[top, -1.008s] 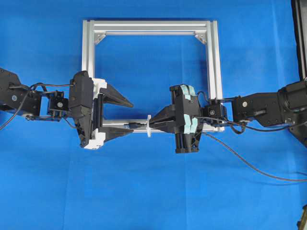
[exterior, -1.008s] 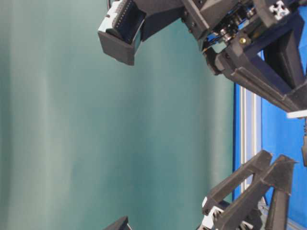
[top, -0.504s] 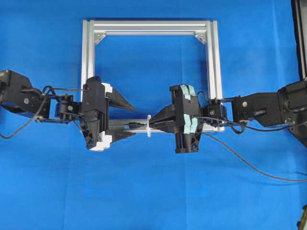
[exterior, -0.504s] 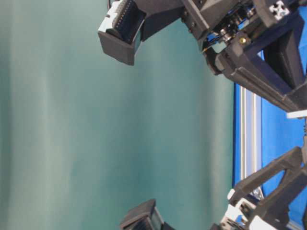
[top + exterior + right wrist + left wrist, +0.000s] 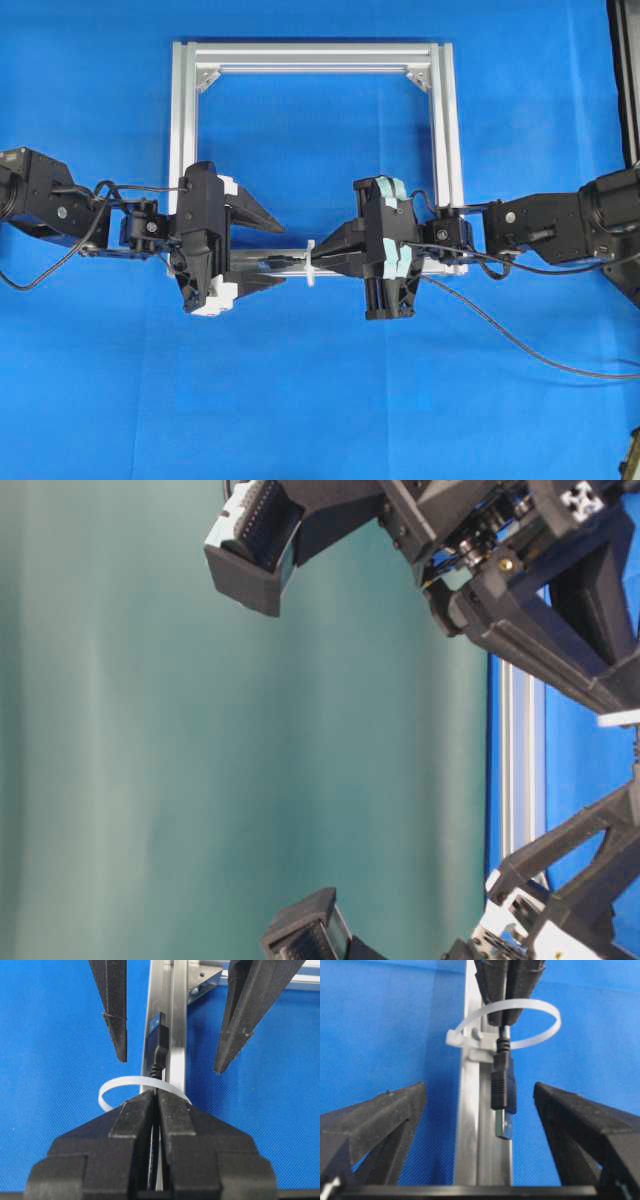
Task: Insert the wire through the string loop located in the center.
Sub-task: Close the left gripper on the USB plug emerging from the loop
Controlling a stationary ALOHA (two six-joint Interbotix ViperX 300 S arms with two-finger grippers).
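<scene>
The white string loop (image 5: 310, 263) stands on the near bar of the silver frame (image 5: 315, 55). My right gripper (image 5: 318, 262) is shut on the black wire (image 5: 156, 1040), its tips right at the loop (image 5: 115, 1087). In the left wrist view the wire (image 5: 502, 1085) passes through the loop (image 5: 545, 1035), and its plug hangs on the near side with the metal end showing. My left gripper (image 5: 479, 1087) is open, one finger on each side of the plug, touching nothing. In the overhead view the left gripper (image 5: 281, 249) straddles the bar just left of the loop.
The rest of the wire trails from the right gripper over the blue cloth to the right edge (image 5: 520, 340). The frame's near bar (image 5: 470, 1125) runs under the plug. A dark stand (image 5: 625, 70) lines the far right edge.
The left arm has slid right along the bar, bringing its open fingers around the plug. The right gripper, wire and loop have stayed still.
</scene>
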